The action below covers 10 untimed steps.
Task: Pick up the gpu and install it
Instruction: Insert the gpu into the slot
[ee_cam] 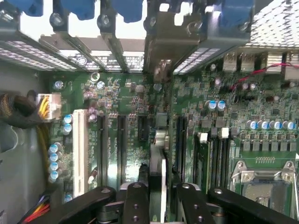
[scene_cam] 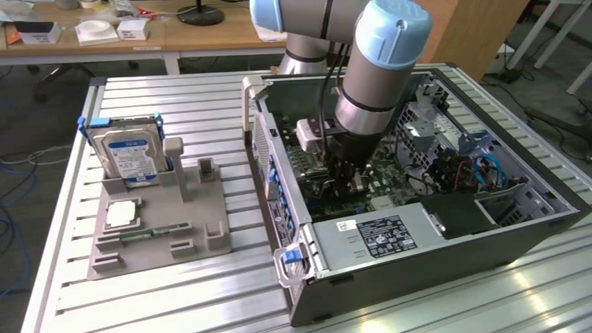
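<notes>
exterior high oblique; wrist close above motherboard [ee_cam: 140, 116]

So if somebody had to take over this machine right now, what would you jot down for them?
Tool: shut on the gpu, held edge-on between its fingers.
Position: the arm reaches down inside the open computer case, with the card just above the motherboard, among the expansion slots.
Done: the card is picked up and brought into the case.
Left: it does not look seated in a slot yet.
The hard drive stands in the grey holder.
</notes>
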{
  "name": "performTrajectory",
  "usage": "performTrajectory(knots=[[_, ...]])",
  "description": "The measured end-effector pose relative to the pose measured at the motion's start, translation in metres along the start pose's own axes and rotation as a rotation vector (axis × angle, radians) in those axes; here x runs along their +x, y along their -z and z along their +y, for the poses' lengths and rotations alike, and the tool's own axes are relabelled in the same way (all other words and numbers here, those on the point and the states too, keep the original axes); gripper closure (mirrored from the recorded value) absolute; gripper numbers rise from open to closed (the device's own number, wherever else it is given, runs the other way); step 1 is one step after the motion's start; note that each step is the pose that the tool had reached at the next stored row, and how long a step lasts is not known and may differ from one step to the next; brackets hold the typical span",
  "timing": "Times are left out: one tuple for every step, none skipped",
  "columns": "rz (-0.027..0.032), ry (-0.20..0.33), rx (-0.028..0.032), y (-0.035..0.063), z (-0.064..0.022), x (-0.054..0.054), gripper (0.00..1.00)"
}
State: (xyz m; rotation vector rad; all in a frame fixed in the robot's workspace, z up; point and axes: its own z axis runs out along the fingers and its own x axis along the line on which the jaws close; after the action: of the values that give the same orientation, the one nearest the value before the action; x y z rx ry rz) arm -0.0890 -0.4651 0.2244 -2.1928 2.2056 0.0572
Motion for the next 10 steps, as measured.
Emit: performTrajectory(knots=[[0.0017, 0.0, -0.0002, 0.002, 0.0, 0.0, 0.73], [0.004, 0.0, -0.0014, 0.0047, -0.0001, 0.0, 0.67], [0.0029, 0.001, -0.0009, 0.006, -0.0003, 0.0, 0.67], [0.0032, 0.001, -0.0009, 0.0081, -0.0003, 0.0, 0.67], [0.0036, 0.001, -0.0012, 0.011, -0.0002, 0.0, 0.67], [0.0034, 0.001, -0.0011, 0.0138, -0.0002, 0.0, 0.67], [0.0035, 0.001, -0.0011, 0.0169, -0.0002, 0.0, 0.67], [0.0034, 0.001, -0.0011, 0.0198, -0.0002, 0.0, 0.67], [0.0035, 0.001, -0.0012, 0.0232, -0.0002, -0.001, 0.67], [0.0035, 0.001, -0.0012, 0.0263, -0.0002, -0.001, 0.67]])
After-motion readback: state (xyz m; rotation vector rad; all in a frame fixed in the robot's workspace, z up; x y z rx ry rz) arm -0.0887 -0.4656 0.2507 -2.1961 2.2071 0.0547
